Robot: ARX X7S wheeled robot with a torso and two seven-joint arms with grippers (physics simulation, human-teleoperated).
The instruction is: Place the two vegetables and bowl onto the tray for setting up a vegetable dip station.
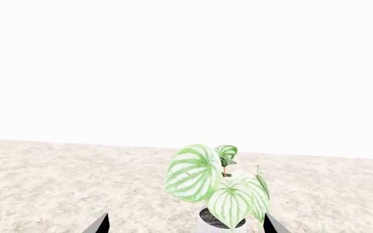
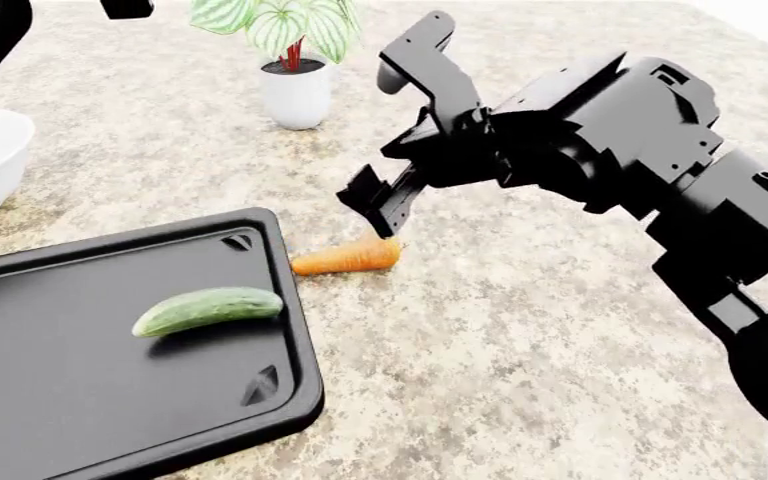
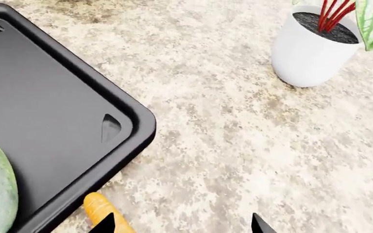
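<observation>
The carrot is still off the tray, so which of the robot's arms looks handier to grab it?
Probably the right: its gripper hangs open just above the carrot beside the tray. The left arm is off by the potted plant.

Tray rim (image 2: 293, 330) blocks carrot's (image 2: 344, 257) left end; elsewhere open counter.

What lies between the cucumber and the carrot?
In the head view, only the tray's dark floor and raised rim separate the cucumber from the carrot.
</observation>
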